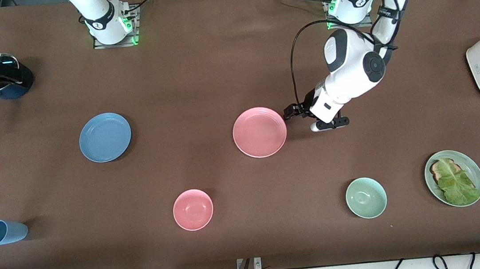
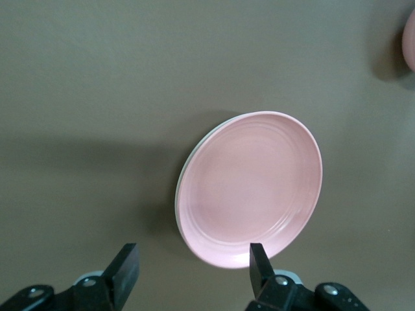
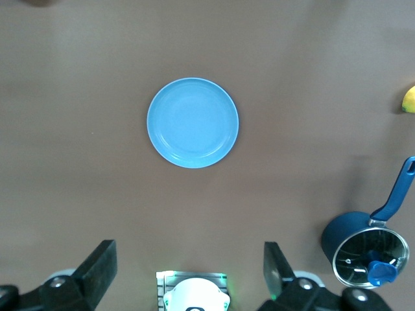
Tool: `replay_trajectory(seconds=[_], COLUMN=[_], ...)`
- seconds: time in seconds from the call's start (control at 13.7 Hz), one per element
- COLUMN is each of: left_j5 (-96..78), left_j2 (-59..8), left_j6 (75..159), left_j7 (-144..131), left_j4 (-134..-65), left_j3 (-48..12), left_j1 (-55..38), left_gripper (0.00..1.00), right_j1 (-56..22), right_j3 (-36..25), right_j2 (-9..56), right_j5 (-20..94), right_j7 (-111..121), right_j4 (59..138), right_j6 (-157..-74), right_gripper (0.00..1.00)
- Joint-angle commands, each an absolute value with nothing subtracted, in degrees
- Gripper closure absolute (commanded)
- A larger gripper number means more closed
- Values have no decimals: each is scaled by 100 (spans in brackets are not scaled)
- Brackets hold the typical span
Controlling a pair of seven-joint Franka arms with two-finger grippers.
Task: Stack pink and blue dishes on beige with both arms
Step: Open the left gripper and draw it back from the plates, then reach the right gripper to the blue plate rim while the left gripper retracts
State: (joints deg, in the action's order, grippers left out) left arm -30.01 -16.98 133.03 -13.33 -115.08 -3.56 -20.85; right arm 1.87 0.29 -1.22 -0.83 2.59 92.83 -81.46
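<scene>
With the pink plate (image 1: pixel 260 132) already sitting on a pale rim that peeps out along one edge in the left wrist view, which I take for the beige plate (image 2: pixel 183 178) beneath it, the first half of the stacking looks done and the blue half is what is left. The left pincer (image 1: pixel 292 112) hangs low just beside the pink plate's edge, toward the left arm's end of the bench (image 1: pixel 215 66), its fingers (image 2: pixel 124 267) parted and holding nothing. The blue plate (image 1: pixel 105 137) lies flat and alone, well apart from the stack toward the right arm's end. The right pincer (image 3: pixel 188 272) hangs high above it, spread wide and empty, and the front view shows that arm's base and pincer. To my eye the next move belongs to the right arm: come down on the blue plate's rim, nip it, carry it over and set it square on the pink one, with the left arm drawn clear first. I can read no brand or writing anywhere; the marks on the arm bases are too small to make out.
</scene>
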Motion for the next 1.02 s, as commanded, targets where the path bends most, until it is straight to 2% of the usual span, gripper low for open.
replay_trajectory(seconds=[0.0, 0.15, 0.22, 0.58, 0.8, 0.95], left_j5=[-1545, -890, -661, 42, 185, 176], left_j2=[-1836, -1925, -1942, -1802, -1635, -1556], left_j6=[11836, 11086, 10970, 10749, 10197, 9994], left_j7=[-2045, -2031, -1874, -1021, -626, -265], left_j4=[-10314, -9749, -9608, -9510, -9256, -9071], left_j3=[-237, -220, -220, -220, -220, -228], left_j1=[-2083, -2048, -1926, -1521, -1100, -653], left_gripper=[23, 23, 23, 23, 22, 9], right_j1=[263, 343, 351, 421, 781, 914], right_j3=[35, -78, -175, -439, -457, -457], right_j2=[244, 710, 921, 1747, 2248, 2643], right_j5=[-193, -141, -123, 87, 604, 835], right_j7=[316, 325, 316, 509, 1105, 1318], right_j4=[9316, 9325, 9334, 9755, 10036, 10081], right_j6=[-8182, -8217, -8296, -9454, -10106, -10151], right_gripper=[0, 0, 0, 0, 0, 0])
